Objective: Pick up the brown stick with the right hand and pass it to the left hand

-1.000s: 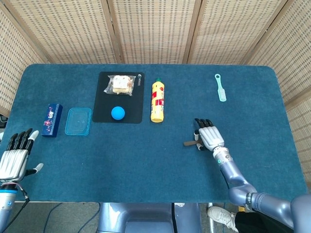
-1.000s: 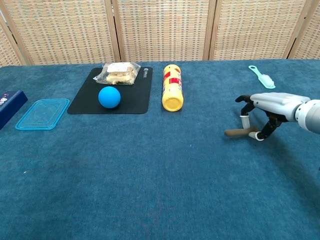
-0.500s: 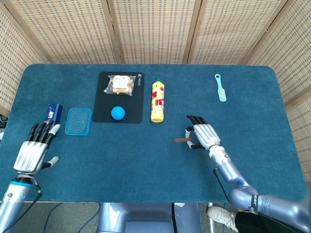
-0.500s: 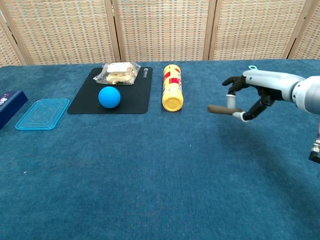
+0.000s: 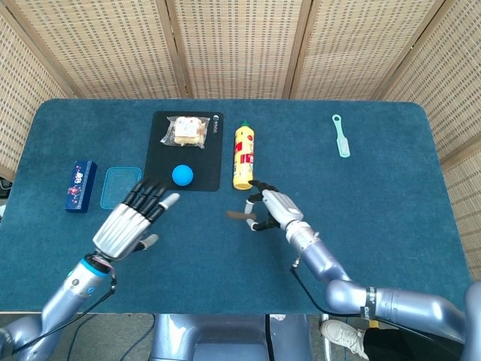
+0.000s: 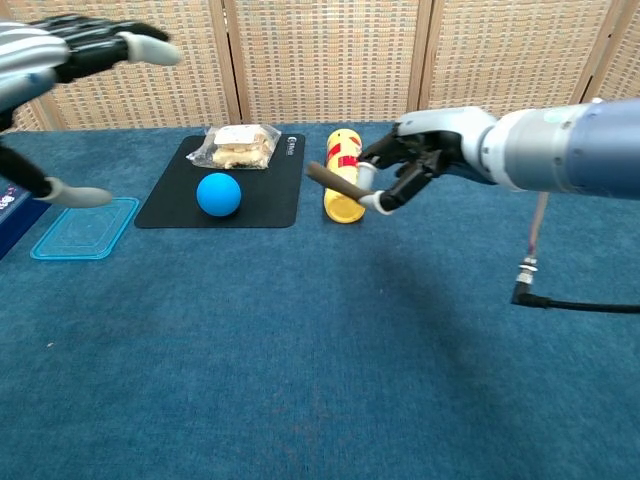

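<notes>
My right hand [image 5: 272, 210] [image 6: 415, 158] pinches the brown stick [image 5: 239, 216] [image 6: 335, 181] between thumb and fingers, well above the blue table near its middle. The stick's free end points toward my left side. In the chest view it hangs in front of the yellow bottle [image 6: 343, 173]. My left hand [image 5: 132, 219] [image 6: 70, 50] is raised over the left half of the table with its fingers spread and nothing in it. A gap still separates the two hands.
A black mat [image 5: 161, 174] holds a blue ball [image 5: 182, 174] and a wrapped sandwich [image 5: 187, 130]. The yellow bottle [image 5: 243, 156] lies beside it. A clear blue lid [image 5: 120, 187] and a dark blue box [image 5: 80, 184] sit at the left. A teal brush [image 5: 341, 135] lies far right.
My right hand lifted the stick off the table and carried it left toward the centre. My left hand rose from the table's left edge and moved right, fingers spread.
</notes>
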`<state>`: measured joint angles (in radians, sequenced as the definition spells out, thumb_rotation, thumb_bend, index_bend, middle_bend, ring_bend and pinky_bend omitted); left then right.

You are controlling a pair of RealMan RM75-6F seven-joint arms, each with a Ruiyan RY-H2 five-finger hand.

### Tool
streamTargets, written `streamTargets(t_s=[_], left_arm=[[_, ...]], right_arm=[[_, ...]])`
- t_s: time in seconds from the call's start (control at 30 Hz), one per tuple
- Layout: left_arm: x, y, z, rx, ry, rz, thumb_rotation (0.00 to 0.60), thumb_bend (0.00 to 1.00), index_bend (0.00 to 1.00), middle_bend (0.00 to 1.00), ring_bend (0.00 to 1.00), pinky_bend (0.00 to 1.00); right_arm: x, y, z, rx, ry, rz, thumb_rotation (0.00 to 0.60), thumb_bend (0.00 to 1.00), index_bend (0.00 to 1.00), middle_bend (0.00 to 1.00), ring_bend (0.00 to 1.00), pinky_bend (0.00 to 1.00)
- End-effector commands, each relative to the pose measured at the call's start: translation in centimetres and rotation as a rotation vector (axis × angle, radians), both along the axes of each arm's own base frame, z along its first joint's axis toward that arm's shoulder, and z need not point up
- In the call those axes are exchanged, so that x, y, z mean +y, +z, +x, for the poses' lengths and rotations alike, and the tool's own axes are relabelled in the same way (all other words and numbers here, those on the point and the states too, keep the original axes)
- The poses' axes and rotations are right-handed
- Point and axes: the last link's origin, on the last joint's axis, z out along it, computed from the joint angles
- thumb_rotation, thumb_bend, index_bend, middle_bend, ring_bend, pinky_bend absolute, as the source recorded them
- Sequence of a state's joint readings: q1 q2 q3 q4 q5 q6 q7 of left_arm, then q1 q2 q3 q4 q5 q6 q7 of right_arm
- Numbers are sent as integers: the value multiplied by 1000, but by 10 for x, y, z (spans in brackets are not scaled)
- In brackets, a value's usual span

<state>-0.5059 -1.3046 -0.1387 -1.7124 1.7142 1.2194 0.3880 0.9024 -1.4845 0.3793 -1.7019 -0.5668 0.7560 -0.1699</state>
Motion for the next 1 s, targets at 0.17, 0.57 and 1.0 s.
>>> streamTargets(t_s=[0.17,0.57,1.0], left_arm=[[24,-29,39,-23,-161,-53,600,230,304,0,0,0],[31,-52,60,-32,-228,-76,600,267,363,0,0,0],[36,-61,43,-2,-174,-86,600,275,398,0,0,0]], right_arm=[[11,-16,20,-22,15,58,600,554,752,136,0,0],[16,-21,22,-16,14,58,600,554,753,136,0,0],[16,-19,18,-28,-5,53,600,556,755,137,0,0]])
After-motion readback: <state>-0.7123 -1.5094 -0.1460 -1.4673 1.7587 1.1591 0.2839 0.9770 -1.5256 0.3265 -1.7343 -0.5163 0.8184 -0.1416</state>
